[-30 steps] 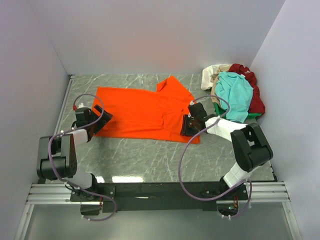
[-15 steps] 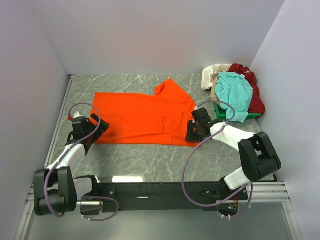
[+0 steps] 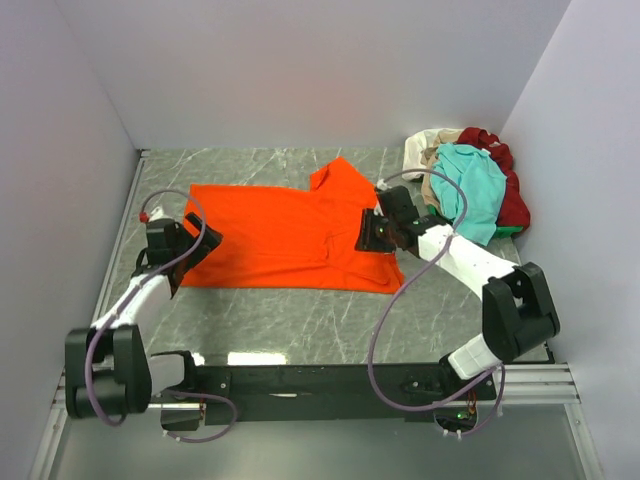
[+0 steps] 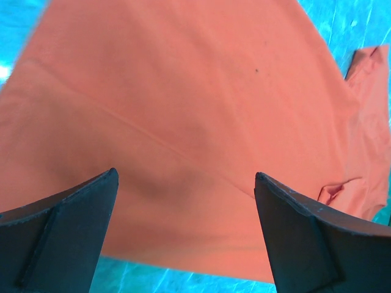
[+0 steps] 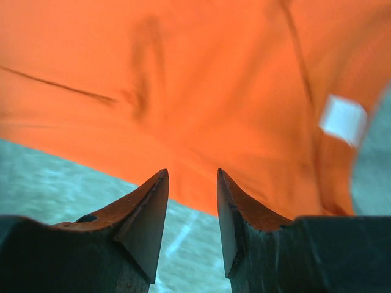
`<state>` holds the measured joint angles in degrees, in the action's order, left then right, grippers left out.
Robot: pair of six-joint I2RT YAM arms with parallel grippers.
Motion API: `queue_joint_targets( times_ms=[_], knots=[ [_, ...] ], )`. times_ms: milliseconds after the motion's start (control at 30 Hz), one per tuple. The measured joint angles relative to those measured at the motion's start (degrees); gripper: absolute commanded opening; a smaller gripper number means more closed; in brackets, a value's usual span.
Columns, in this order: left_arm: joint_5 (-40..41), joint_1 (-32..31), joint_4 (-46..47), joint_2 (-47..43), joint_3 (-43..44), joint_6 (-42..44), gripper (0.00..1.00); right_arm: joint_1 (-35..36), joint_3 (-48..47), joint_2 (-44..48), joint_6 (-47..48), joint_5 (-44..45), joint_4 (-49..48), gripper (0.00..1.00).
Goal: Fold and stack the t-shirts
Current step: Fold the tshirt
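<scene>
Orange t-shirt (image 3: 280, 235) flat, right claw (image 3: 368, 236) hiding collar — cream shirt (image 3: 420, 152) half-buried

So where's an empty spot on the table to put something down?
Bare table runs between the orange shirt and the base rail. A thinner strip lies behind the shirt, by the back wall. The far right corner is crowded with the shirt pile.
</scene>
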<state>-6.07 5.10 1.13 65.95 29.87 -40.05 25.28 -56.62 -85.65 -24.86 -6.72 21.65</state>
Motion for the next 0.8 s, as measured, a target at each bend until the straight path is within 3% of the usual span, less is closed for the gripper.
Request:
queue_joint_targets(
  times_ms=[400, 800],
  knots=[
    [-1.7, -3.3, 5.4, 14.9, 5.7, 0.5, 0.99, 1.3, -6.1, -14.9, 0.2, -5.4, -5.1, 0.45],
    [-3.8, -3.3, 13.5, 17.8, 1.5, -0.2, 0.99, 2.2, -0.7, -15.2, -1.2, -3.3, -8.7, 0.44]
  ],
)
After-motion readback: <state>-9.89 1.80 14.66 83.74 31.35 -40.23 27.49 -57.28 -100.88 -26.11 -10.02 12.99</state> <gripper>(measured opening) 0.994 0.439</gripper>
